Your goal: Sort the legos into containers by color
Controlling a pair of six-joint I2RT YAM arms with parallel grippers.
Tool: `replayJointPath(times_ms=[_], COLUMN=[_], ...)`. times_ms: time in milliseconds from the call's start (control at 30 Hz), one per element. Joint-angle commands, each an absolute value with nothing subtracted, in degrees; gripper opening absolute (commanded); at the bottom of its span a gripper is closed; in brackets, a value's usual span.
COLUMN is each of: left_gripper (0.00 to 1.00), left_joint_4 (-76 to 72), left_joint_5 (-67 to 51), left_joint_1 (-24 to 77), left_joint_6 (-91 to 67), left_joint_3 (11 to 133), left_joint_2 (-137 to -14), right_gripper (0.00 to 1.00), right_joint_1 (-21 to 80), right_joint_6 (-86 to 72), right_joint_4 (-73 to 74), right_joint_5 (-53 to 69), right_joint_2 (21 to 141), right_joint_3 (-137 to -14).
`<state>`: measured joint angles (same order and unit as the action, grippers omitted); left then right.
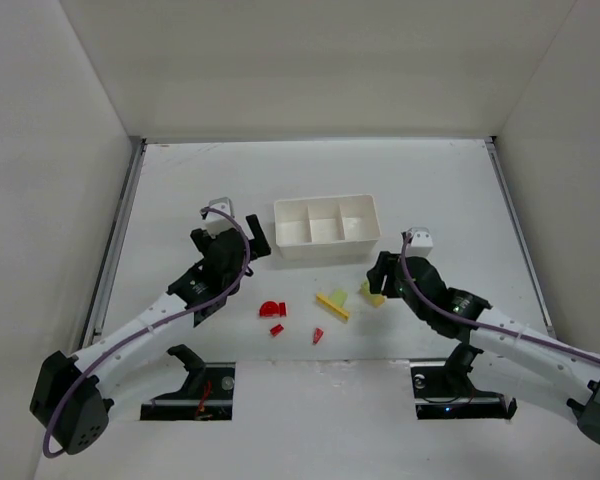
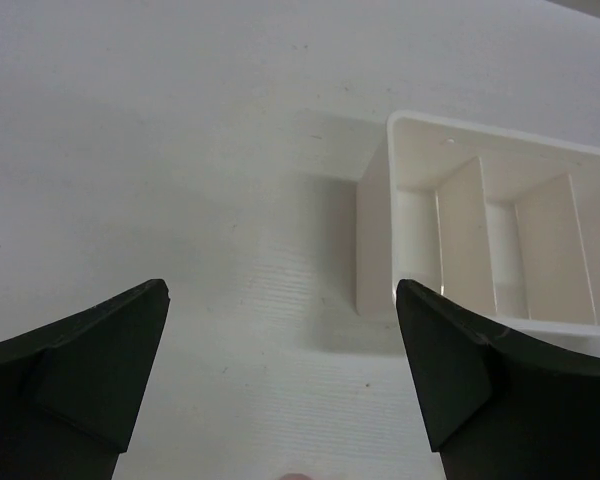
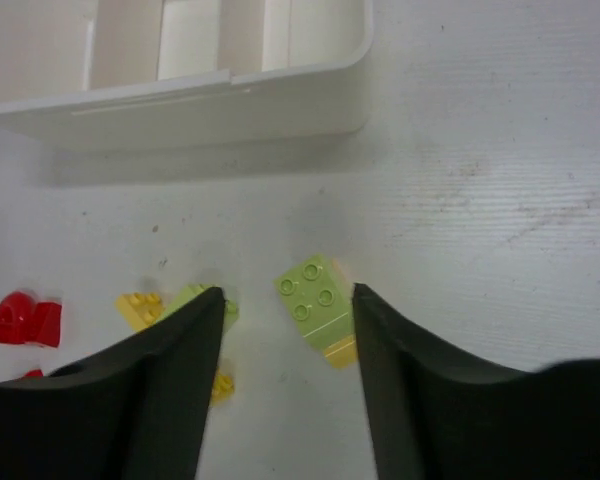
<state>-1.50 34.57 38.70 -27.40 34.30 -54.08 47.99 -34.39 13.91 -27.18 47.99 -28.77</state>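
Right gripper [image 3: 286, 293], jaws apart, brackets green brick [image 3: 310, 290]; closing may also catch the touching yellow piece [image 3: 340, 351]. Left gripper [image 2: 280, 290] gapes empty beside tray [image 2: 372, 240].

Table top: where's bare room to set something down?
Bare: the strip between the tray and the back wall, and both far corners. Crowded: in front of the tray, red, yellow and green legos between the left hand and right hand.

Small white rectangular plastic tray [image 2: 373, 240], three compartments split by thin walls, sits on the white counter [image 2: 180, 150]. Just short of the tray's near end is the left tool [image 2: 280, 290], dark fingers spread wide, right finger overlapping the tray's near rim.
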Motion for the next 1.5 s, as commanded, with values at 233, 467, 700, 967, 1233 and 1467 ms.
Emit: replayJointPath(times_ms=[233,467,700,967,1233,1467], left_gripper=[1.00,1.00,0.21,0.22,0.40,0.49], left_joint_4=[-9.49,-3.18,0.17,-2.72,-7.55,-9.49], left_joint_5=[34.98,35.24,34.10,32.44,26.29,21.89], left_joint_1=[39.85,42.05,41.35,42.84,41.53,37.58], left_joint_6=[-27.94,-33.75,-30.76,-31.82,-30.67,-31.46], left_joint_3=[33.84,35.15,37.17,34.28,31.29,30.67], left_joint_2=[-52.65,-49.48,-50.62,-50.36,-48.52,-47.81], right_gripper=[0.69,0.23,0.63,0.69,0.66,0.65], right_joint_1=[48.29,48.12,47.50,47.68,50.22,50.58], right_joint_6=[-34.28,-34.37,-33.75,-32.34,-34.36,-34.02], right_joint_4=[14.85,15.64,15.12,14.76,19.77,23.90], right_joint_5=[-27.51,-27.42,-27.16,-28.03,-29.36,-28.39], right_joint_2=[50.27,55.36,64.75,75.06,71.37,74.97], right_joint_3=[-31.29,-32.87,-36.12,-41.66,-40.96,-41.22])
